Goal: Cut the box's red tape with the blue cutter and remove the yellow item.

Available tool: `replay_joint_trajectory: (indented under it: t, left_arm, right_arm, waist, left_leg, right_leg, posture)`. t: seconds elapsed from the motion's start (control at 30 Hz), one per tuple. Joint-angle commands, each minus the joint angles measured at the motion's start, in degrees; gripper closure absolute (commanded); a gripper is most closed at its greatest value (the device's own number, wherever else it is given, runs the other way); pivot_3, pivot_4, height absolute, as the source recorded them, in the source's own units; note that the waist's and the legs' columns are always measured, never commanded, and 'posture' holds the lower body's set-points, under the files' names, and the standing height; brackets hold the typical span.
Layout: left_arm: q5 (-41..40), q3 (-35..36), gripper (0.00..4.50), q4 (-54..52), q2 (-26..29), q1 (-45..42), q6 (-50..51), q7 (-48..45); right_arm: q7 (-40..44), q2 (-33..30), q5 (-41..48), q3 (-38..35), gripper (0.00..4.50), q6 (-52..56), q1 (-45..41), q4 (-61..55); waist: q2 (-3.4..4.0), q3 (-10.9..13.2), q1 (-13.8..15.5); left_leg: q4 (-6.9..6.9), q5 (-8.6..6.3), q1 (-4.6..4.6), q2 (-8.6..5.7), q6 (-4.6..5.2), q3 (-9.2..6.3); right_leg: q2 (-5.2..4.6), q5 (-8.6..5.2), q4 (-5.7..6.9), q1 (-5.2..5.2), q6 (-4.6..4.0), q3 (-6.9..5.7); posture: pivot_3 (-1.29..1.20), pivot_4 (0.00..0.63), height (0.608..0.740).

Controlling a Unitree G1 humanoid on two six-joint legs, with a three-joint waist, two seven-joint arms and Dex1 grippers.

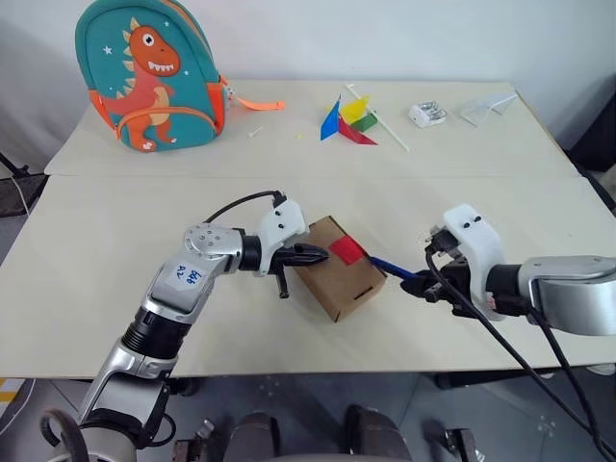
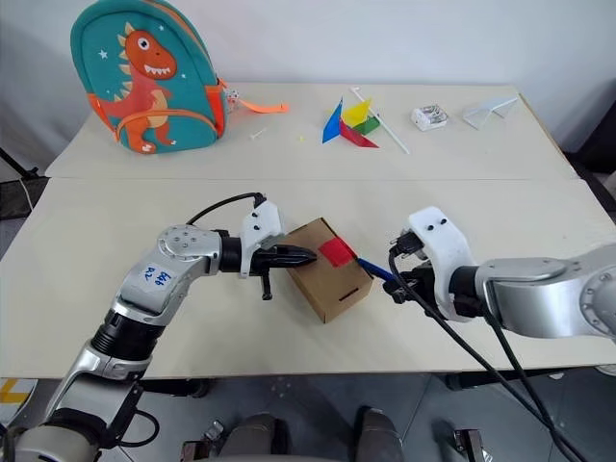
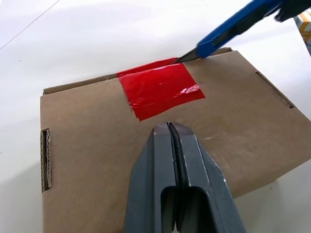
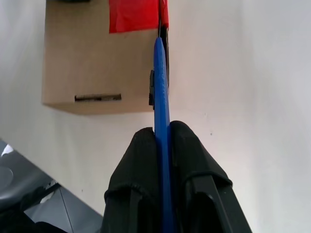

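The right gripper (image 4: 163,133) is seen clamped on the blue cutter (image 4: 161,87), whose slim body is pinched between the two black fingers and is pointed left toward the box (image 1: 337,269). The cutter's dark tip is laid at the right edge of the red tape (image 3: 160,89), where the tape meets the box's edge. The box is set at the middle of the near table (image 1: 96,289), turned at an angle, with its flaps down and the tape patch stuck over its top face. The left gripper (image 1: 322,255) is held shut, with nothing between its fingers, and its tips are pressed on the box's top just left of the tape. On the far table (image 1: 289,144), a dinosaur backpack (image 1: 149,72) is stood at the far left, and a multicoloured pinwheel (image 1: 351,120) is laid well beyond the box.
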Motion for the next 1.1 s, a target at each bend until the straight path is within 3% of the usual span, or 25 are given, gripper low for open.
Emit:
replay_joint_trajectory:
  t: [0.03, 0.3, 0.43, 0.57, 0.67, 0.77, 0.93, 1.1]
  left_arm:
    - [1.2, -2.4, 4.50, 2.1, 0.0, 1.2, 1.2, -0.2]
    - [1.2, -2.4, 4.50, 2.8, 0.0, 0.6, 0.3, -0.8]
    - [1.3, -2.2, 4.50, 2.8, 0.3, 0.2, -0.4, -1.1]
    - [1.3, -1.7, 4.50, 3.4, 0.7, -0.4, -1.4, -1.6]
    - [1.2, -1.4, 4.50, 3.7, 0.3, -0.8, -2.6, -1.5]
    - [1.1, -1.0, 4.50, 4.3, -0.1, -1.3, -3.5, -1.2]
    - [0.8, -0.6, 4.50, 4.9, -0.6, -1.8, -4.6, -1.2]
    - [0.8, -0.6, 4.50, 5.0, -0.7, -2.3, -4.8, -1.4]
  right_arm:
    - [3.0, -2.5, 1.3, -2.5, 4.38, -1.3, 0.7, -2.2]
    - [9.2, -1.8, 1.3, -5.8, 4.38, 0.0, -5.9, 1.6]
    - [13.6, -3.5, -0.5, -12.9, 4.38, 1.3, -0.4, 5.9]
    - [26.3, 1.6, -18.6, -25.2, 4.38, -2.2, 11.2, 8.2]
    - [31.8, 7.0, -31.2, -30.5, 4.38, -7.4, 20.4, 12.3]
    - [39.4, 10.1, -48.0, -31.1, 4.38, -16.5, 28.8, 17.0]
    - [46.5, 16.2, -70.2, -26.4, 4.38, -33.7, 31.0, 31.2]
    - [52.7, 22.0, -77.5, -24.1, 4.38, -37.6, 27.7, 40.7]
  waist:
    - [0.00, 0.0, 0.0]
    - [0.01, 0.0, 0.0]
    - [-0.02, 0.0, 0.2]
    - [-0.02, 0.0, 0.3]
    - [-0.07, 0.0, 0.4]
    - [-0.06, 0.0, 0.9]
    - [0.08, -0.1, 0.9]
    - [0.16, -0.1, 0.4]
  left_leg:
    - [0.00, 0.00, 0.00, 0.00, 0.00, 0.00]
    - [0.03, 0.00, 0.00, 0.00, 0.00, 0.00]
    - [0.03, -0.02, -0.03, 0.00, 0.03, 0.00]
    - [0.03, -0.03, -0.02, 0.00, 0.05, 0.03]
    - [0.06, -0.02, -0.01, 0.00, 0.04, 0.04]
    - [0.14, -0.02, -0.01, -0.01, 0.04, 0.05]
    - [0.21, -0.02, 0.03, -0.02, 0.04, 0.11]
    - [0.26, -0.01, 0.09, -0.02, 0.04, 0.10]
  right_leg:
    - [0.00, 0.00, 0.00, 0.00, 0.00, 0.00]
    - [0.00, 0.00, 0.01, -0.01, 0.00, 0.01]
    - [-0.01, 0.00, -0.03, 0.00, 0.00, 0.00]
    - [0.00, 0.00, -0.02, 0.01, 0.00, 0.01]
    - [0.01, 0.02, 0.00, 0.02, 0.03, 0.02]
    - [0.01, 0.03, 0.00, 0.05, 0.06, 0.02]
    - [0.02, 0.06, 0.05, 0.06, 0.11, 0.06]
    - [0.02, 0.07, 0.08, 0.13, 0.12, 0.07]
  posture:
    - [0.00, 0.150, 0.740]
    - [0.00, 0.150, 0.740]
    - [0.00, 0.150, 0.740]
    - [0.00, 0.150, 0.740]
    - [0.00, 0.150, 0.740]
    - [0.00, 0.150, 0.740]
    - [0.00, 0.150, 0.740]
    - [0.00, 0.150, 0.740]
